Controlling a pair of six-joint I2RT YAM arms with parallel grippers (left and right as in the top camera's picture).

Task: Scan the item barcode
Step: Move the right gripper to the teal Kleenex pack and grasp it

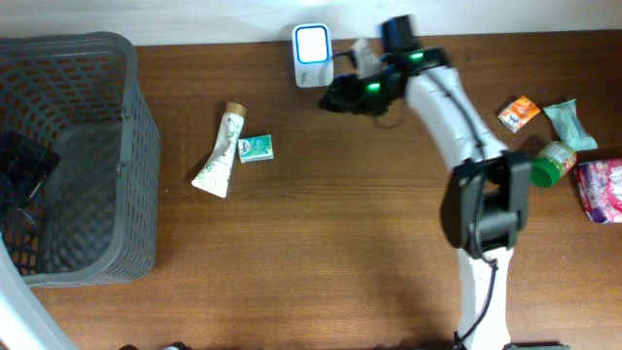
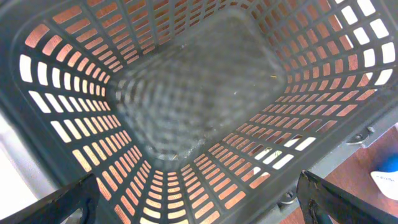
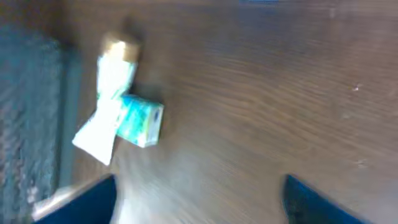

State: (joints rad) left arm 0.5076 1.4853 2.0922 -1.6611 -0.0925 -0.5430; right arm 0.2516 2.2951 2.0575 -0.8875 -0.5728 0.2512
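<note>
A white tube (image 1: 219,156) and a small green box (image 1: 256,148) lie side by side left of the table's middle. Both also show, blurred, in the right wrist view: the tube (image 3: 109,106) and the box (image 3: 142,121). The white scanner (image 1: 311,47) with a blue window stands at the back edge. My right gripper (image 1: 337,97) hangs just right of the scanner, and in the right wrist view the gripper (image 3: 199,205) is open with nothing between its fingers. My left gripper (image 2: 199,208) is open and empty over the grey basket (image 2: 199,93).
The grey basket (image 1: 136,194) fills the left end of the table, with the left gripper (image 1: 19,175) above it. At the right end lie an orange packet (image 1: 518,113), a teal packet (image 1: 567,122), a green bottle (image 1: 554,160) and a pink package (image 1: 603,190).
</note>
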